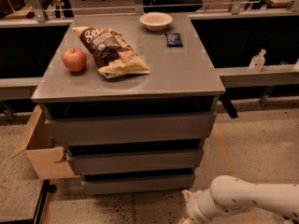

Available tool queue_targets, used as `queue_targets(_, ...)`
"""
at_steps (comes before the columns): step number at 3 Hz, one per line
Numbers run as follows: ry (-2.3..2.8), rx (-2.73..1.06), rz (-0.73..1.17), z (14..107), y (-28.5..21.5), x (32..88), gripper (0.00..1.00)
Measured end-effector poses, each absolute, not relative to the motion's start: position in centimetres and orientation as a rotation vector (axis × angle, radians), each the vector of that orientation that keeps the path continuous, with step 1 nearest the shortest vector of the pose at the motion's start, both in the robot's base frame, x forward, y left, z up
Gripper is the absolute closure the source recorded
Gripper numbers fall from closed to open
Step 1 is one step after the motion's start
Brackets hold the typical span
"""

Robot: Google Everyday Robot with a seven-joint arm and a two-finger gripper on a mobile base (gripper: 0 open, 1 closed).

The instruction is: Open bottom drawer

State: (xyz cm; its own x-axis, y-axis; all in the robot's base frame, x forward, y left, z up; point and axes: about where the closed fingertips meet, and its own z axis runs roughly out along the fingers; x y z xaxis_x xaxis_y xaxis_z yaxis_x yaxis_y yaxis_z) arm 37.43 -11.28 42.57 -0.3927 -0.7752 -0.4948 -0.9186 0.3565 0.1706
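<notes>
Camera view: 1 gripper (188, 211) at the frame's lower edge; it is open. 1 bottom drawer (138, 185), lowest of 3 grey fronts, lies just up-left of it. 1 apple (74, 59) well above.

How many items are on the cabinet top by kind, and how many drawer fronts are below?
apple: 1
chip bag: 1
bowl: 1
small dark flat object: 1
drawer fronts: 3, bottom drawer included
Total: 7
The gripper sits at the lower frame edge, right of the bottom drawer.
</notes>
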Motion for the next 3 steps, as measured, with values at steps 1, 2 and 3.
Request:
queue_targets(1,2.27,-1.515,0.614,39.7,-11.3,39.2,0.0)
queue_targets(2,2.212,-1.496,0.631,33.5,-10.9,42.0,0.0)
queue_targets(3,2.177,-1.48,0.651,28.8,-9.8,43.6,0.0)
